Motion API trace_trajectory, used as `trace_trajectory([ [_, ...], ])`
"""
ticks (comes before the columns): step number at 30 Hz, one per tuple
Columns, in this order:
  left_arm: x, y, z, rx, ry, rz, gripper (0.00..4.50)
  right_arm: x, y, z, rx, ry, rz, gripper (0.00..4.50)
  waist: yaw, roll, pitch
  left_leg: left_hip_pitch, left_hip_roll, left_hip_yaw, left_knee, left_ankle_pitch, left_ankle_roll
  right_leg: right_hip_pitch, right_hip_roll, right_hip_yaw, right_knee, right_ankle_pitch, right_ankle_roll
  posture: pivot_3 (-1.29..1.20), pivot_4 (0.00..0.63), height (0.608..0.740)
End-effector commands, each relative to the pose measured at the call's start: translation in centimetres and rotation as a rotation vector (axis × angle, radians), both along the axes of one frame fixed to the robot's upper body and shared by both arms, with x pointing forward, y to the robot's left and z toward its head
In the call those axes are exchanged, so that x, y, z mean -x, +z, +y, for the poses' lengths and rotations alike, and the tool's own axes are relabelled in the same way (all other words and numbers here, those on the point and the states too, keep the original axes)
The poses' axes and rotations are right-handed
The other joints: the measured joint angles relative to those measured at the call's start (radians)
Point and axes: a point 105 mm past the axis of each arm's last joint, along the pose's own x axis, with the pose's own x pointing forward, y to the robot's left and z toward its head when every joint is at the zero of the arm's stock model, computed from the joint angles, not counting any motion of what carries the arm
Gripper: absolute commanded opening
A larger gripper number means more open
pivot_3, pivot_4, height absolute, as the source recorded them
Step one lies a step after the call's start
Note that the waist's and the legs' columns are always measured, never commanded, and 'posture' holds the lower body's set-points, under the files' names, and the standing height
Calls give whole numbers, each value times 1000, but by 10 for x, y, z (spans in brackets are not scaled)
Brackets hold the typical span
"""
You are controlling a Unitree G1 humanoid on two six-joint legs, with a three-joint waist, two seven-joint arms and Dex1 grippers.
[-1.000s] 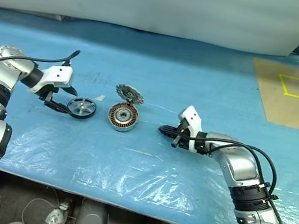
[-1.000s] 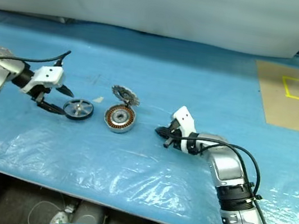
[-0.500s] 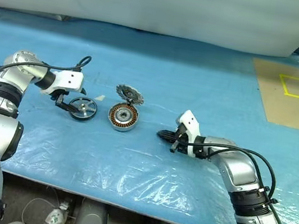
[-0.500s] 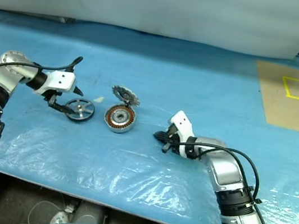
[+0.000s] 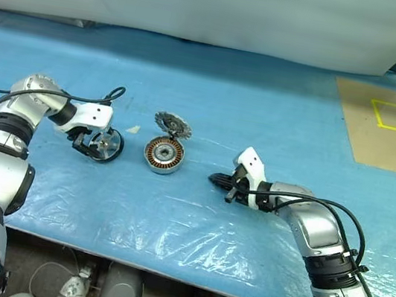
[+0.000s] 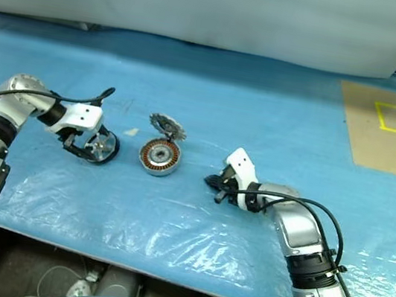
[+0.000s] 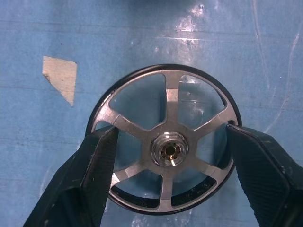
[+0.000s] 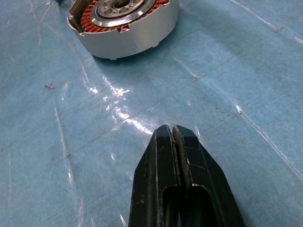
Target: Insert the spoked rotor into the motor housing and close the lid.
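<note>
Rotor-wise, the spoked rotor is held tilted above the blue counter, left of the motor housing, with the left hand spread around it, one finger at each side of the dark rim. Lid stands open on the housing's far rim. Right hand is pressed together, empty, hovering near the housing's right side.

spoked rotor held tilted, motor housing open, lid raised
</note>
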Motion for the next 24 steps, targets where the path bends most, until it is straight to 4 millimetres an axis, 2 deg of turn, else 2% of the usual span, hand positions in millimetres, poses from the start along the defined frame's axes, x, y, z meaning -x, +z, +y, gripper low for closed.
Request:
trace_trajectory([
  [1,4,-1,4,-8,1,14,3200,1,9,3,-14,17,-34,0,0,0,0,0,0,0,0,0,0,0,0,0,0,0,0,0,150,740],
  [5,3,-7,1,-1,1,-2,1990,0,9,4,-13,16,-35,0,0,1,0,1,0,0,0,0,0,1,0,0,0,0,0,0,150,740],
  [9,7,-13,1,-2,-15,8,1990,0,9,4,-13,18,-34,0,3,2,-1,5,0,0,0,0,0,4,-3,0,0,0,0,0,150,740],
  [10,8,-15,0,0,-19,10,1637,0,10,5,-16,18,-33,0,3,2,-1,5,0,0,0,0,0,5,-3,0,0,0,1,0,150,740],
  [12,9,-17,-3,23,-23,5,1358,-1,11,5,-20,19,-34,0,3,2,-1,6,-2,1,0,0,0,5,-5,0,0,0,1,0,150,740],
  [18,8,-11,-16,158,-7,-12,1358,-2,12,6,-21,25,-36,0,8,3,-2,6,-2,1,0,0,0,5,-5,1,0,0,1,0,150,740],
  [24,7,0,-18,237,33,-43,1358,-6,13,7,-22,29,-39,0,8,3,-2,5,-2,1,0,0,0,4,-5,1,0,0,1,0,150,740],
])
